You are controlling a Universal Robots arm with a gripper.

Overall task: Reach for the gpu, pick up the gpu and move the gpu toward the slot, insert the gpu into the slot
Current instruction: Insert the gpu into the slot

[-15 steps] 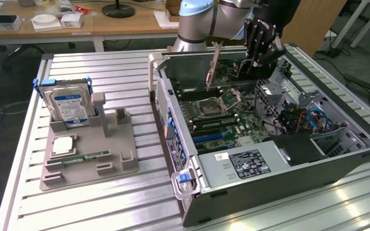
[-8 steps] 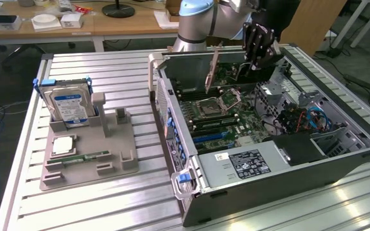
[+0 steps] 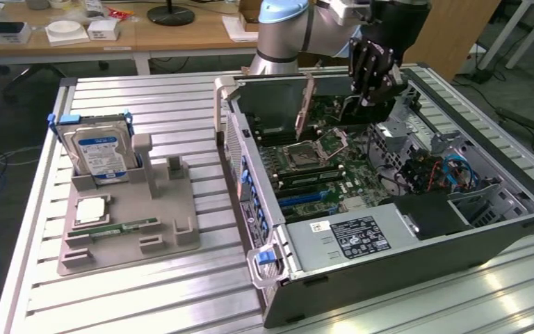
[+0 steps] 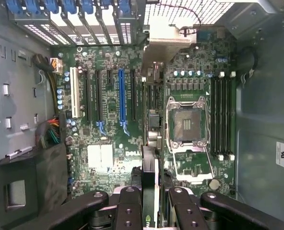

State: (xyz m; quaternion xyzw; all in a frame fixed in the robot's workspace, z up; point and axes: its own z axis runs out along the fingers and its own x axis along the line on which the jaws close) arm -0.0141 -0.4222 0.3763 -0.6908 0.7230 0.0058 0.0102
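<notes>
My gripper [image 3: 375, 90] hangs above the open computer case [image 3: 489, 223], over the motherboard. It is shut on the gpu [image 4: 150, 177], a thin dark card that runs edge-on away from between the two black fingers [image 4: 127, 211]. The card's metal bracket [image 4: 166, 43] is close to the case's rear openings. In the exterior view the gpu [image 3: 306, 104] stands upright to the left of the fingers, above the motherboard. It sits between the blue expansion slot [image 4: 122, 96] and the CPU socket [image 4: 187, 124]. I cannot tell whether its lower edge touches a slot.
A grey fixture [image 3: 128, 216] on the slatted table, on the exterior view's left, holds a silver hard drive [image 3: 105, 156] and a small green memory stick [image 3: 123, 226]. Cables [image 3: 452, 170] and a drive cage crowd the case's right part. Memory slots [image 4: 223, 115] lie beyond the socket.
</notes>
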